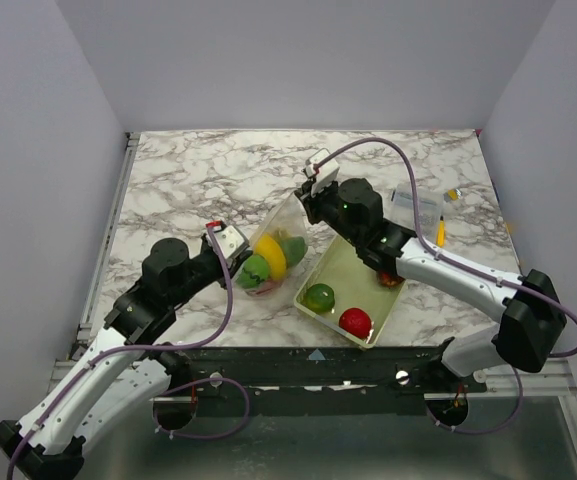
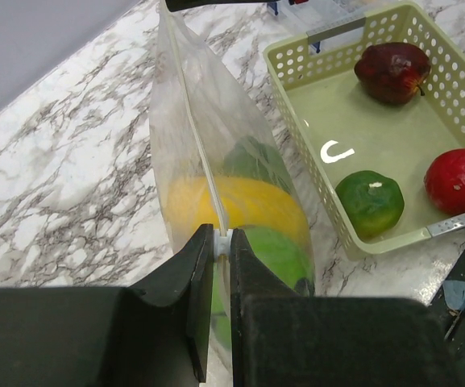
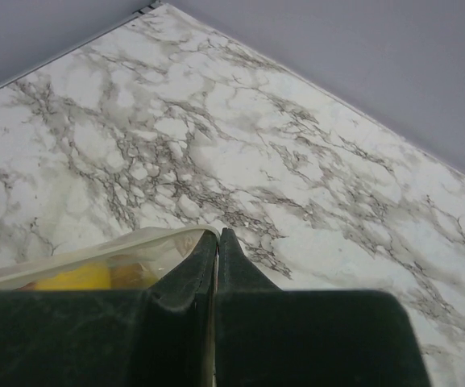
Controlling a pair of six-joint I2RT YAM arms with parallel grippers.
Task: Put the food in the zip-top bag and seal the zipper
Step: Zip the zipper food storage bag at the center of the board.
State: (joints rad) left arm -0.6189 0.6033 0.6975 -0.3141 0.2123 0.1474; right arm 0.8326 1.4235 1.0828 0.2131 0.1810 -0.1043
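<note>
in the middle of the table (image 2: 79, 177), the zip-top bag (image 1: 273, 240) stands on edge, stretched between the two arms, just beside the pale lattice basket (image 2: 329, 105). some food (image 2: 240, 201) is inside it, a yellow piece with green ones packed around it. the left gripper (image 2: 222, 240) is pinched narrow right on the zipper (image 2: 204, 161) at the near end. the right gripper (image 3: 217, 238) is clamped tight on the bag's far top corner.

looks to me like the sealing step is in hand. but three pieces sit in the basket: a dark red one (image 2: 392, 71), a green one (image 2: 369, 201) and a red one (image 2: 458, 179). so the filling doesn't look finished, imo.

if it is sealing, the next move calls for the left gripper to slide along the strip toward the right one. it needs to keep squeezing while the right holds that corner taut. i can't tell how much of the strip is pressed shut already.

the bag's long axis runs along the zipper, from the left gripper at the front left out to the right gripper further back and right. the mouth edge points up and the food sags along the bottom.
</note>
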